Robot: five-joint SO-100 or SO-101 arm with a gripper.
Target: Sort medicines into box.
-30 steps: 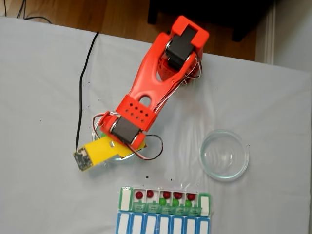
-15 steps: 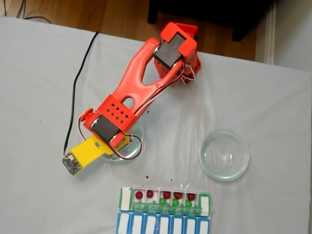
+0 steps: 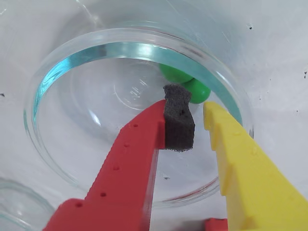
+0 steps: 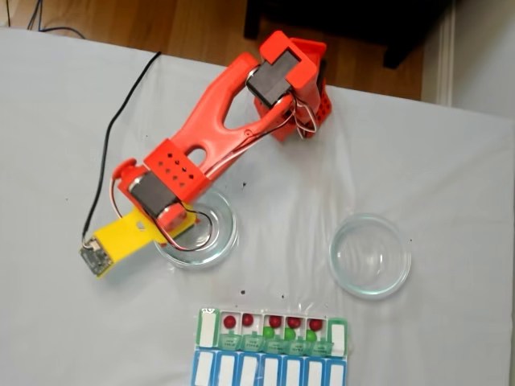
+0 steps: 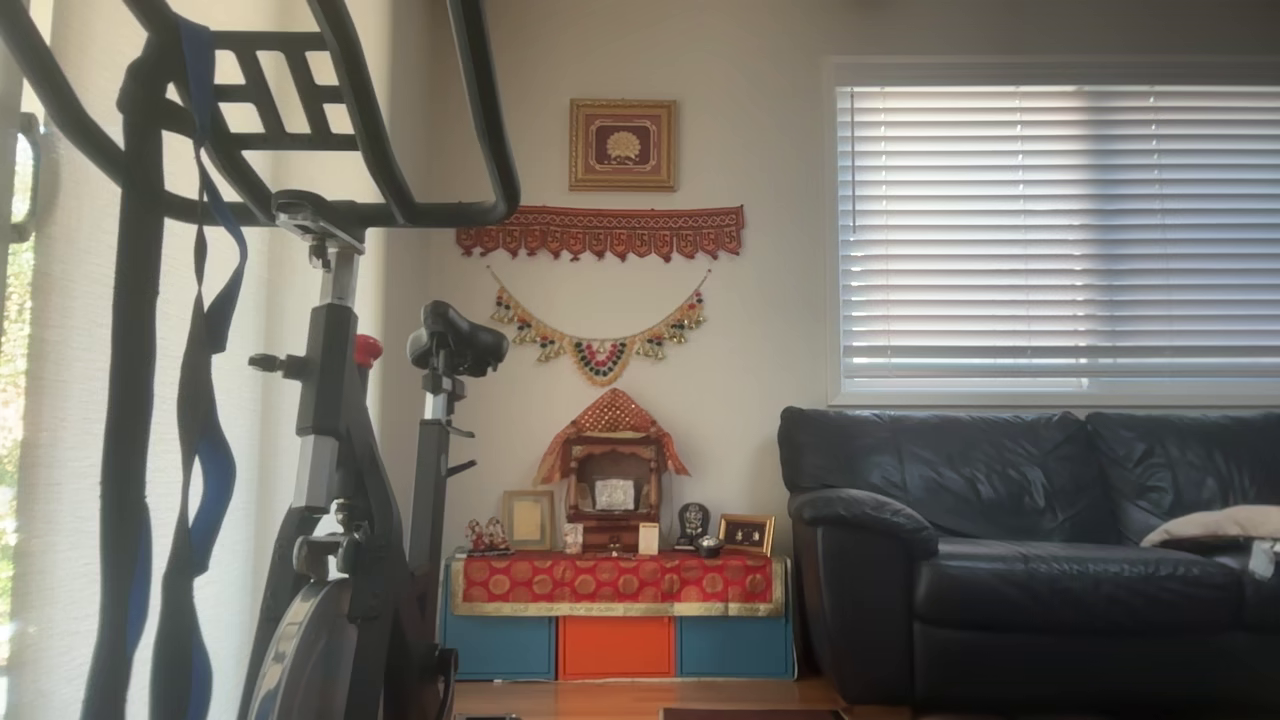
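In the wrist view my gripper [image 3: 198, 114] hangs over a clear round glass dish [image 3: 57, 72], open by a narrow gap. Nothing sits between the black foam pad [image 3: 179, 124] on the red finger and the yellow finger [image 3: 240, 159]. Two bright green medicines [image 3: 190, 84] lie against the dish's far rim, just beyond the fingertips. In the fixed view the orange arm [image 4: 205, 133] reaches over that dish [image 4: 219, 235] at centre left. The box [image 4: 272, 347] lies at the bottom centre, with red medicines [image 4: 274, 321] and green medicines [image 4: 289, 332] in its open compartments.
A second glass dish [image 4: 370, 256] stands at the right of the white table, with nothing in it. A black cable [image 4: 133, 121] runs from the wrist camera board [image 4: 94, 259] toward the table's back edge. The other view faces a living room.
The arm has swung to the left in the fixed view. The yellow plate and camera board moved left and slightly up, uncovering more of the left dish.
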